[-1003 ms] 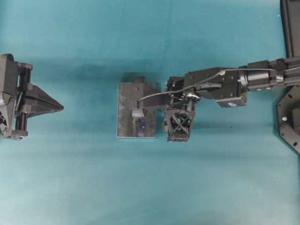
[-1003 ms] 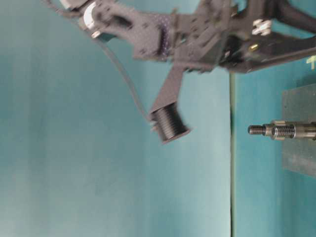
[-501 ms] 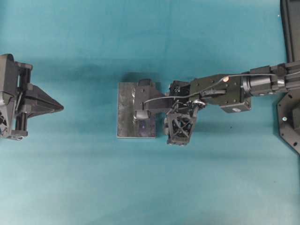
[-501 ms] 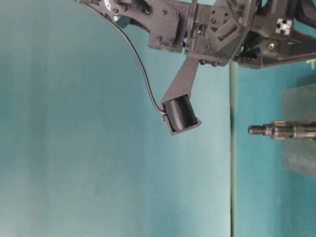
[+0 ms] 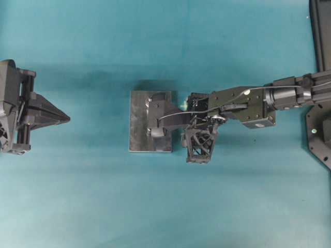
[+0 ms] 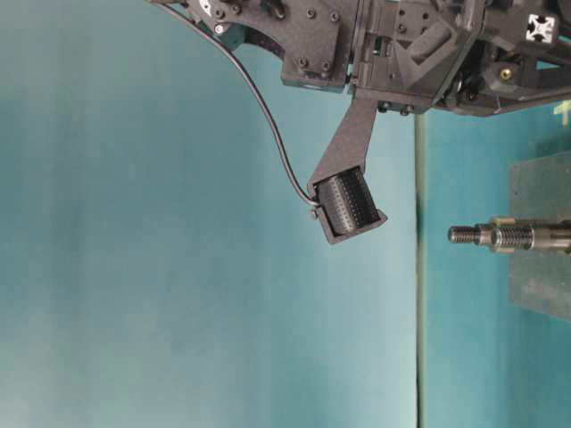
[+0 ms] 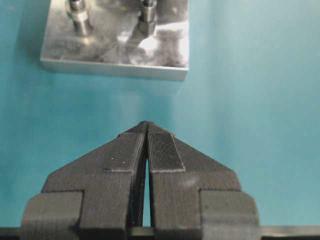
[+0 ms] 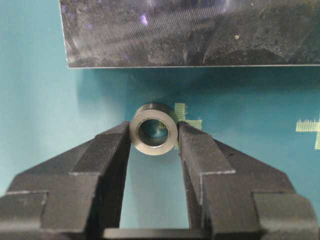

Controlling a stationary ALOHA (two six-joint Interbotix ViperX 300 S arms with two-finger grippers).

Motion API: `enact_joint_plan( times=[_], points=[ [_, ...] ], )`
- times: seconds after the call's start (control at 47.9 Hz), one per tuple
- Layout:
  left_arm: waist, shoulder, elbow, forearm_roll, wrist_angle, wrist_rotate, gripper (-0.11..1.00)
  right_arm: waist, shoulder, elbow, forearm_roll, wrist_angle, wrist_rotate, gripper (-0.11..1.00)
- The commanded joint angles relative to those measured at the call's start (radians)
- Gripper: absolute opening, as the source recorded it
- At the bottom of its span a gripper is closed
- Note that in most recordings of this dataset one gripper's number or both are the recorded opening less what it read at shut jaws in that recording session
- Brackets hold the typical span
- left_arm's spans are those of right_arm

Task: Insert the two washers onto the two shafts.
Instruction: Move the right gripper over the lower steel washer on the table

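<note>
A small steel ring, the washer [image 8: 154, 135], lies on the teal table just to the right of the metal base plate [image 8: 190, 30]. My right gripper [image 8: 154, 131] is shut on it, and both fingertips [image 8: 120, 137] touch its sides. Seen from overhead, the right gripper [image 5: 199, 147] points down beside the plate's [image 5: 138, 135] right edge. The threaded shaft [image 6: 500, 235] stands upright on the plate [image 6: 540, 178], bare. In the left wrist view the shaft [image 7: 80, 17] stands far ahead. My left gripper [image 7: 146, 125] is shut and empty, resting at the far left [image 5: 64, 118].
A second short post [image 7: 146, 17] stands on the plate [image 7: 115, 67]. Green tape marks [image 8: 307, 132] lie on the table near the washer. The right wrist camera [image 6: 352, 205] hangs over the plate. Open teal table separates the left gripper from the plate.
The right gripper has come down beside the plate and its jaws have closed in on the washer. The left arm has not moved.
</note>
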Motion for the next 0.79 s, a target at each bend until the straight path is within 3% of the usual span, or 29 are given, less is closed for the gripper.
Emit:
enact_joint_plan(
  times=[0.0,0.188,0.376,0.773],
  points=[
    [-0.002,0.0,-0.012,0.003,-0.008,-0.002,0.0,0.003,-0.012,-0.008,-0.002,-0.005,0.014,0.34],
    [-0.002,0.0,-0.012,0.002,-0.009,-0.002,0.0,0.0,-0.048,-0.018,-0.012,0.018,0.04,0.34],
    [-0.002,0.0,-0.012,0.003,-0.008,-0.002,0.0,-0.008,-0.104,-0.06,-0.072,0.072,0.092,0.34],
    [0.0,0.0,-0.011,0.003,-0.009,-0.002,0.0,-0.005,-0.078,-0.268,-0.124,0.149,0.091,0.34]
  ],
)
